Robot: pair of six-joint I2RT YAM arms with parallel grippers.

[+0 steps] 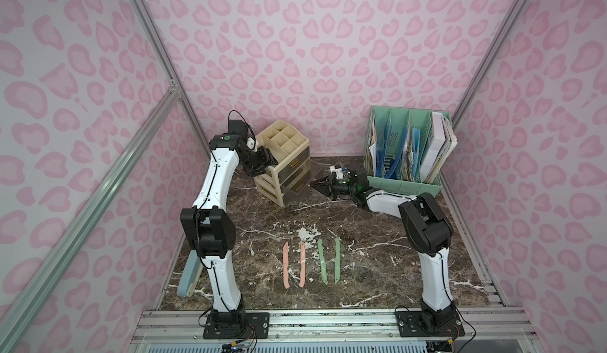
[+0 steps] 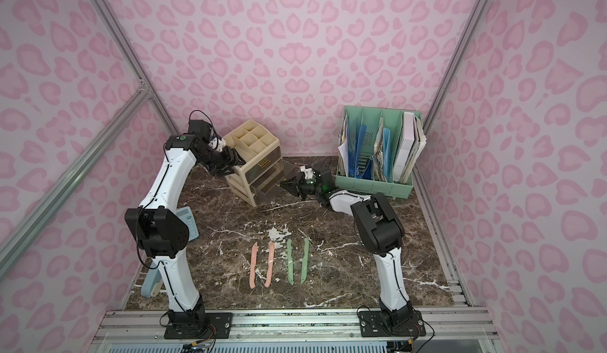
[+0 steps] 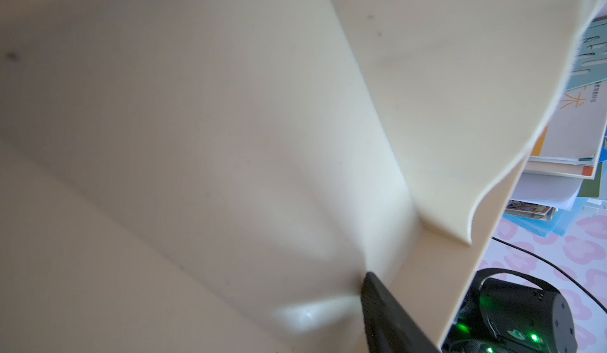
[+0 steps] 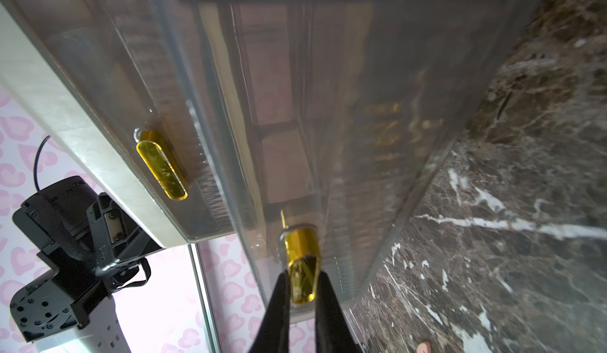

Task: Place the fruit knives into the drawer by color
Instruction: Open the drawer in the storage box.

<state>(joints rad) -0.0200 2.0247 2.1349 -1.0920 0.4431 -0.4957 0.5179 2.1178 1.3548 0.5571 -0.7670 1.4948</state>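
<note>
Two salmon pink fruit knives (image 1: 286, 265) (image 1: 302, 264) and two sage green ones (image 1: 322, 262) (image 1: 337, 260) lie side by side on the marble near the front. At the back stands a cream organizer (image 1: 282, 141) with smoky clear drawers. My right gripper (image 4: 302, 289) is shut on the gold handle (image 4: 300, 262) of a pulled-out drawer (image 4: 328, 105) below the top one. My left gripper (image 1: 264, 166) braces the organizer's left side. One of its fingers (image 3: 384, 308) lies on the cream wall; the other is hidden.
A mint green file rack (image 1: 407, 184) full of books and folders stands at the back right, close behind my right arm. A pale blue calculator (image 2: 189, 223) and a blue-and-cream object (image 1: 189, 279) lie along the left wall. Aluminium rails edge the table's front.
</note>
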